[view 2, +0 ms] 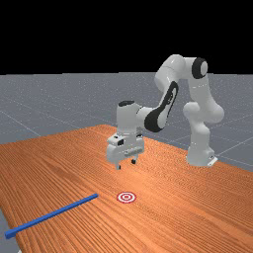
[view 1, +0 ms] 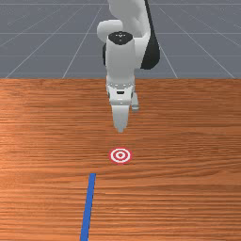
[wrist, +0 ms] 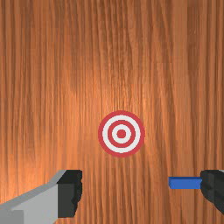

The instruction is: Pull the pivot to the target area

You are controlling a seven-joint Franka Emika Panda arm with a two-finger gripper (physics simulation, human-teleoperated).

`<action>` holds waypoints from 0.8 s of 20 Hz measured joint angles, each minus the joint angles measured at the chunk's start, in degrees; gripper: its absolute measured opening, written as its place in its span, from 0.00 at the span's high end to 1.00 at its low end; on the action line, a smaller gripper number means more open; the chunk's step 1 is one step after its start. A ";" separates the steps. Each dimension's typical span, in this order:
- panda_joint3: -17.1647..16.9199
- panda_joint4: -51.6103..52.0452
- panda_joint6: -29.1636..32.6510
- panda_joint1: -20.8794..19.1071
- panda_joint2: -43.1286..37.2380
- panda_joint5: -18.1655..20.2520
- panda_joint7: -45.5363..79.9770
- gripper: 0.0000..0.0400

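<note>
In the far view my gripper hangs above the table, fingers apart with nothing between them. It points down at the wood behind the target in the front view. The target, red and white rings flat on the wood, lies in the front view, far view and wrist view. A long thin blue bar lies nearer the front view's camera and left of the target, clear of it; in the far view the bar slants. In the wrist view one finger of the gripper partly covers the bar's end.
The orange-brown table spreads around the target on all sides. The far view has the arm's base at the right, and the bar's outer end lies close to the table's edge at the lower left.
</note>
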 joint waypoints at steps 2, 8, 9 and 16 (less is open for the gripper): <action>-0.01 6.72 -15.64 0.00 -5.37 0.03 0.00 0.63; 0.15 34.54 -42.08 -0.26 -7.70 1.47 -0.29 0.21; 0.17 34.54 -42.08 -0.24 -7.71 1.55 -0.26 0.12; -0.03 29.19 -36.11 0.09 -10.11 -0.20 0.07 0.00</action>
